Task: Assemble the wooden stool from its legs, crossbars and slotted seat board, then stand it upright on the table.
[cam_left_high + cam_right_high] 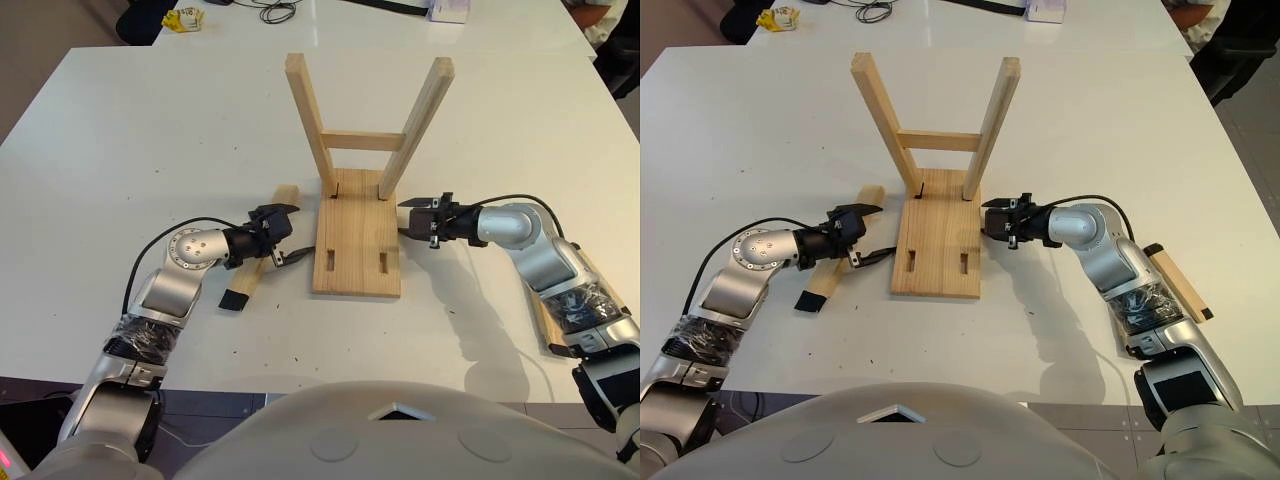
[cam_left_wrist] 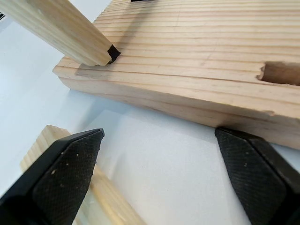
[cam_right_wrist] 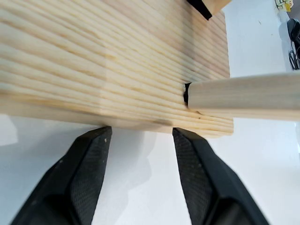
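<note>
Two pale pine legs, one at [image 1: 310, 115] and the other at [image 1: 418, 125], stand in the far slots of the seat board [image 1: 356, 250], splaying outward as they rise. A short square crossbar [image 1: 362, 141] ties them together partway up. The board itself lies flat on the smooth white tabletop [image 1: 150, 130], a ribbed rectangle with fine grooves running along its grain. Its two near slots, at [image 1: 330, 258] and [image 1: 384, 262], are small rectangular cut-outs.

Over on the left, the left gripper [image 1: 287, 236] sits just beside the board's left edge, its fingers [image 2: 65, 173] spread wide, their black pads finely stippled. Beneath it a loose wooden leg [image 1: 243, 285] lies on the tabletop, square in section with a black-capped end.

On the right, the right gripper [image 1: 409, 219] is at the board's right edge, its matte black fingers [image 3: 89, 164] apart and holding nothing. Another loose stick [image 1: 1180, 285], dark at its tip, lies under that forearm.
</note>
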